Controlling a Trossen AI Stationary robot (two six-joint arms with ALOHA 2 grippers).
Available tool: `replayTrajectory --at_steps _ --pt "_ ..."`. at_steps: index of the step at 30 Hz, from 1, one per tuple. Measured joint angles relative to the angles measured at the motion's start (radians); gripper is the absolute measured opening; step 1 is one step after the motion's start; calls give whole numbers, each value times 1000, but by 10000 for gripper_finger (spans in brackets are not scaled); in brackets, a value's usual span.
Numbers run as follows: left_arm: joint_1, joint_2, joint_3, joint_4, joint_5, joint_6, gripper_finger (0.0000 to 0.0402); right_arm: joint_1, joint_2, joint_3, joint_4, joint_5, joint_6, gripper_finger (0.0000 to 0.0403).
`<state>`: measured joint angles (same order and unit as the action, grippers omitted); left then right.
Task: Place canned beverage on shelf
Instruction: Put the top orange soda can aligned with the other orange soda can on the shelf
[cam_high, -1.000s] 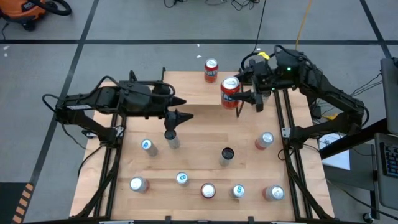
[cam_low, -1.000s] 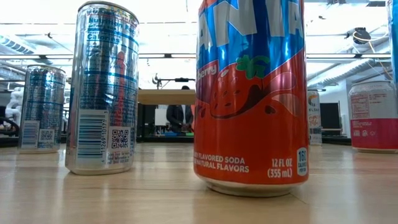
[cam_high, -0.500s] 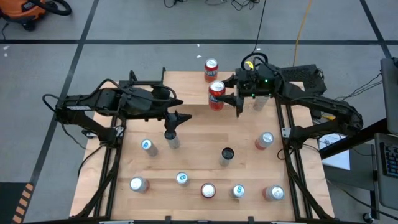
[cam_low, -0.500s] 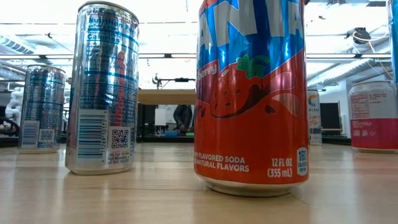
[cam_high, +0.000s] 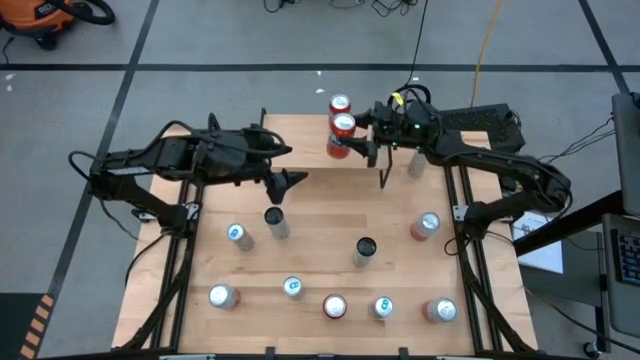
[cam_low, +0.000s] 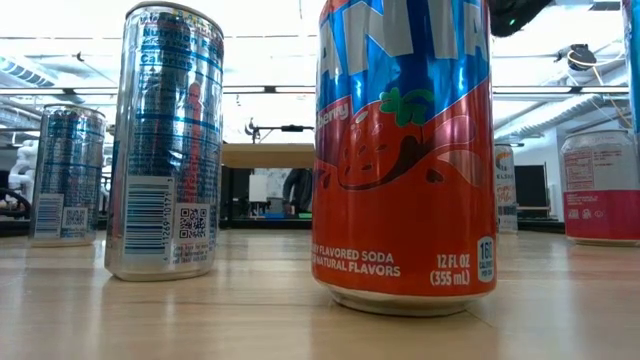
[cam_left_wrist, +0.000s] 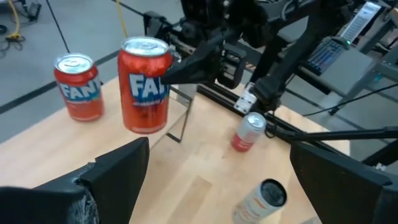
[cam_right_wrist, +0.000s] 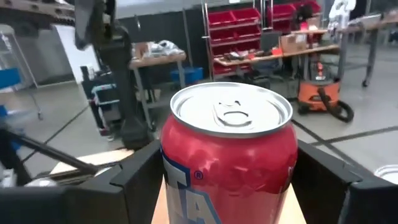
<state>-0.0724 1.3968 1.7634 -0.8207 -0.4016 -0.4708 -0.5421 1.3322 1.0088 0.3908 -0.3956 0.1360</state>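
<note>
Right tool (cam_high: 362, 150): clamped on a red can (cam_high: 342, 137), one finger on each side, near the far edge of the counter (cam_high: 320, 240).
Red can: upright, held off the counter, just beside a second red can (cam_high: 340, 104) standing at the far edge.
Shelf (cam_low: 266, 155): seen in the high view and the low view, its wooden board far across the counter; the second red can rests on it.
Left tool (cam_high: 283, 168): fingers apart, holding nothing, over the far left part of the counter.
Other cans: a tall dark can (cam_high: 275, 222) just beside the left tool; more stand along the near edge.
</note>
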Motion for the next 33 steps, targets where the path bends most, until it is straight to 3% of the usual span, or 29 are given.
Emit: replayTrajectory --at_steps 8,19,33 --pt "28 0 0 0 7 7 390 -9 67 -1 68 -1 -24 272" --pt "26 0 0 0 11 -21 390 -32 73 -2 -51 2 -92 272" --pt "26 0 0 3 12 -21 390 -48 123 -2 -36 -30 -138 272"
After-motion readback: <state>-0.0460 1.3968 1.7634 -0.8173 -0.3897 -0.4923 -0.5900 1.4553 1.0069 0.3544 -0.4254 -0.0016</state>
